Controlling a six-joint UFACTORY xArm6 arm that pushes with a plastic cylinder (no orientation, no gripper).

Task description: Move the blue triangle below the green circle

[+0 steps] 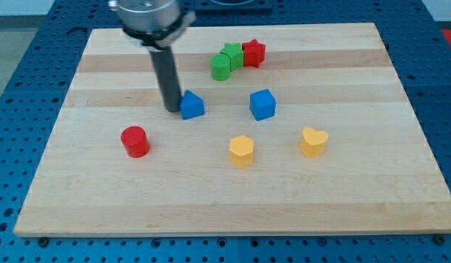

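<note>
The blue triangle [191, 105] lies on the wooden board [232, 197], left of the middle. The green circle [221, 67] sits above it and to its right, near the view's top, touching a green star [232, 54]. My tip [172, 109] rests on the board right at the blue triangle's left side, touching it or nearly so. The dark rod rises from there to the arm's grey flange at the view's top.
A red star [254, 52] sits right of the green star. A blue cube [262, 104] lies right of the triangle. A red cylinder [135, 141] is at the lower left. A yellow hexagon [241, 150] and a yellow heart [313, 141] lie lower right.
</note>
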